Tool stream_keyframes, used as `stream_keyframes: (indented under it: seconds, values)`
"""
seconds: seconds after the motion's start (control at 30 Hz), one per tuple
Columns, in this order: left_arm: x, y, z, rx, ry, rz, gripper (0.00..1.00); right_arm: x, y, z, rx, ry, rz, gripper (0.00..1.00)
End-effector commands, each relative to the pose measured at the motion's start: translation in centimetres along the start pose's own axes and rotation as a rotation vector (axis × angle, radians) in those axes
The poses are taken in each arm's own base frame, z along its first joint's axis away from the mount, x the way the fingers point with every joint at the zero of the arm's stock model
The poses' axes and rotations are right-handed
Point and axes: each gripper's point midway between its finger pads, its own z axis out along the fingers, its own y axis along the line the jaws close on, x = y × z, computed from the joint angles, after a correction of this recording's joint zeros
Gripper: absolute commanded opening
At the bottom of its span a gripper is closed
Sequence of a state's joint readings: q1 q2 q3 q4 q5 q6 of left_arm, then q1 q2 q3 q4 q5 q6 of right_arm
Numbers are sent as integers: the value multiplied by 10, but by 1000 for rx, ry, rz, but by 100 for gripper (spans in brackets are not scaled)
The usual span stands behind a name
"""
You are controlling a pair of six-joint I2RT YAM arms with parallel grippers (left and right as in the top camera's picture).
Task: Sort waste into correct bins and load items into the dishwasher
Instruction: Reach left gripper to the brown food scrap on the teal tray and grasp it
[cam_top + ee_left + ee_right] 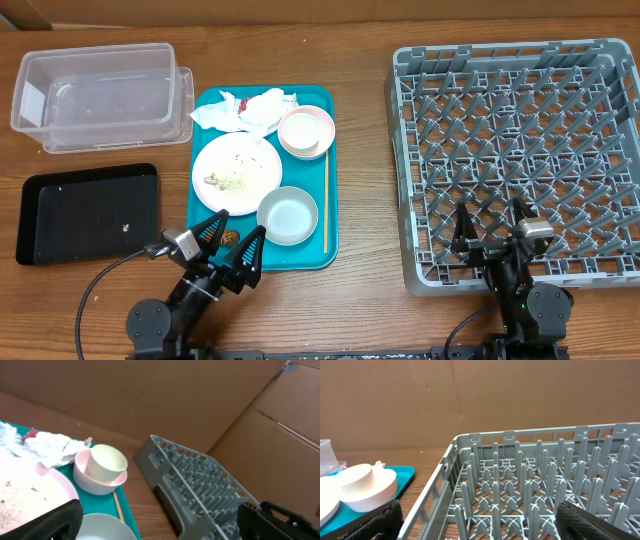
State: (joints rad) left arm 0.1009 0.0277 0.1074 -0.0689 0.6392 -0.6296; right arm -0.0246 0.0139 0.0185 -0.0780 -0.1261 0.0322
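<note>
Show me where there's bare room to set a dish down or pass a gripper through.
Bare wood runs between the teal tray and the rack, widening beyond the tray between tub and rack. The rack holds no dishes. The black tray is nearly bare, one speck. Crowded: the teal tray, with plate, bowls and napkins packed close.

The table has a brown wood-grain top, its darker streaks running from the left edge to the right edge, matte and evenly lit, with only soft, short shadows. Behind the far edge stands a wall of plain brown cardboard. The right wrist view catches a faint vertical crease in that sheet. In the left wrist view, off toward the table's right edge, a second cardboard panel overlaps the first along a slanting edge
</note>
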Motion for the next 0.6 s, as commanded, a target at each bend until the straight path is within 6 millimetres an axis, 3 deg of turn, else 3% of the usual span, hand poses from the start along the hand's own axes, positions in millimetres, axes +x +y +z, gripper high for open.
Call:
stream_keyframes:
  seconds: [0.0,0.13,0.23,0.4,0.57]
  values:
    - [-26,-10,-5,-70,3,32,100,1,-1,0,4,-6,-4,100]
    - [-30,18,-5,-314,146,-5,100,1,-1,0,4,-6,-4,100]
    - [-23,37,2,-425,336,-34,100,1,-1,0,4,-6,-4,100]
    - [9,64,9,-548,654,-211,100,1,-1,0,4,-6,-4,100]
    - [57,90,4,-642,898,-398,100,1,-1,0,4,-6,-4,100]
